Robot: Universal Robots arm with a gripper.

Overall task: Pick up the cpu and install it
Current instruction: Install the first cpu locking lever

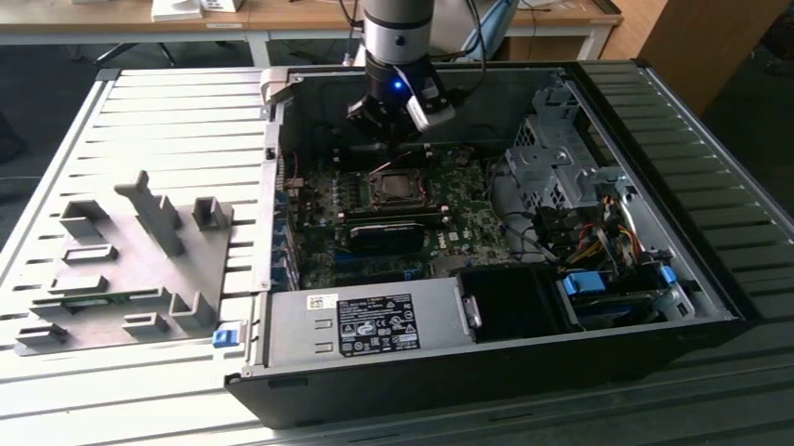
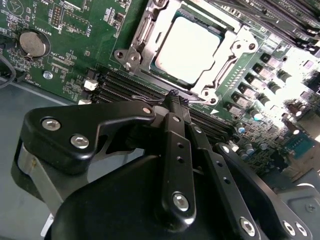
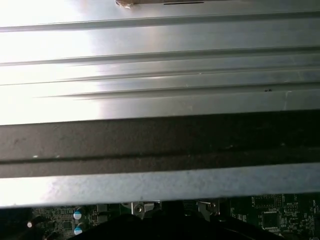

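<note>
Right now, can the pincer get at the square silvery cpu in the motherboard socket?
Probably yes: the pincer hovers just beside the silvery square cpu, which lies face-up in the socket frame with nothing over its top. The open case leaves access from above.

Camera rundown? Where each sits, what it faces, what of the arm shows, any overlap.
Exterior view: off the arm, above, looking down into the open computer case; arm and gripper hang over the socket.
Second wrist view: on the arm, facing the cpu seated in its socket; gripper fingers closed, empty.
First wrist view: faces the case wall.
All share the motherboard.
</note>
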